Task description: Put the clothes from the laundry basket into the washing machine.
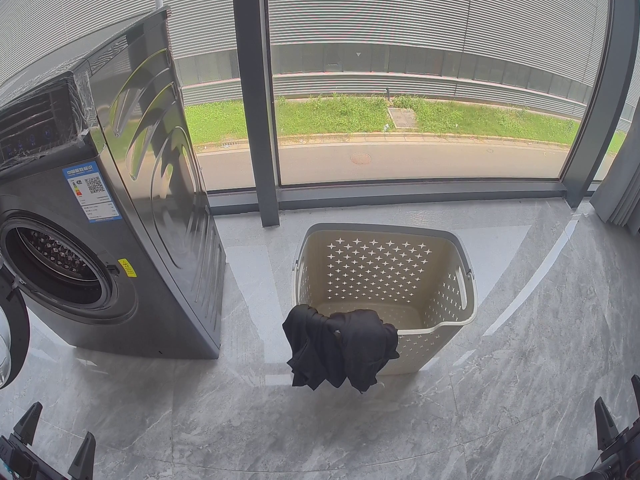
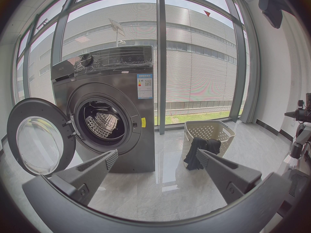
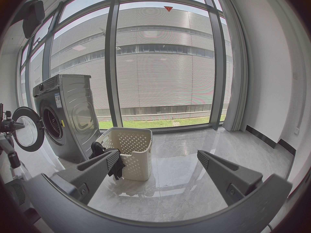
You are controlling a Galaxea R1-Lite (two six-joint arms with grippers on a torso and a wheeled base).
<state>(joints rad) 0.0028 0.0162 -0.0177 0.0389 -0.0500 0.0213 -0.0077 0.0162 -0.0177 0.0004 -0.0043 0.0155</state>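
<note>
I see the black clothes (image 1: 339,349) draped over the near rim of the laundry basket (image 1: 373,265), ahead of both claws and well apart from either. My left claw (image 2: 156,155) is spread wide and holds nothing. The washing machine (image 1: 153,188) stands ahead of it, with its door (image 2: 39,141) swung open. My right claw (image 3: 157,155) is spread too, with nothing in it, and the basket lies ahead of it toward the left claw's side.

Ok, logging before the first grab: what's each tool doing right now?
Left tool: open, empty.
Right tool: open, empty.
</note>
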